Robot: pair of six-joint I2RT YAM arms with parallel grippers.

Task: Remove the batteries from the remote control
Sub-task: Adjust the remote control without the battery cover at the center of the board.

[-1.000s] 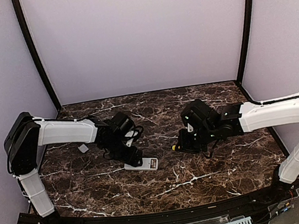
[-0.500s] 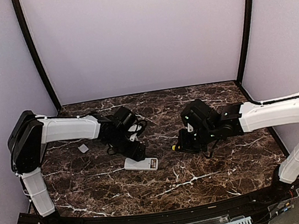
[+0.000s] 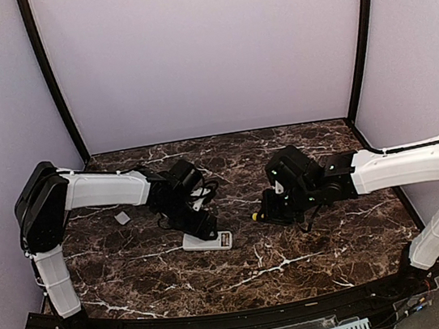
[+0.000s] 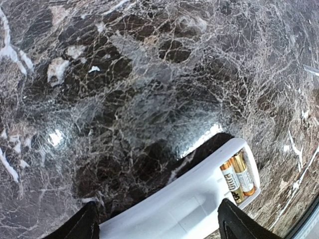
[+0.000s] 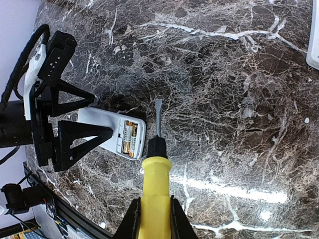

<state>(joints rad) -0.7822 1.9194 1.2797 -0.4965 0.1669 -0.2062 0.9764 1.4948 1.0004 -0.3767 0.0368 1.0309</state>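
Fingers of the left arm (image 4: 82,226) stood spread wide on either side of the white plastic remote control (image 4: 184,204), which lay on the dark marble tabletop (image 5: 239,99). Two gold-and-red cylindrical batteries (image 4: 238,175) sat side by side in its open compartment. Fingers of the right arm (image 5: 130,221) gripped a yellow-handled screwdriver (image 5: 155,184), its tip beside the remote.

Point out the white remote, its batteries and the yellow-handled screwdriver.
white plastic remote control (image 5: 101,116): right wrist view, bare back panel.
gold-and-red cylindrical batteries (image 5: 130,138): right wrist view, middle of pair.
yellow-handled screwdriver (image 5: 155,186): right wrist view, handle.
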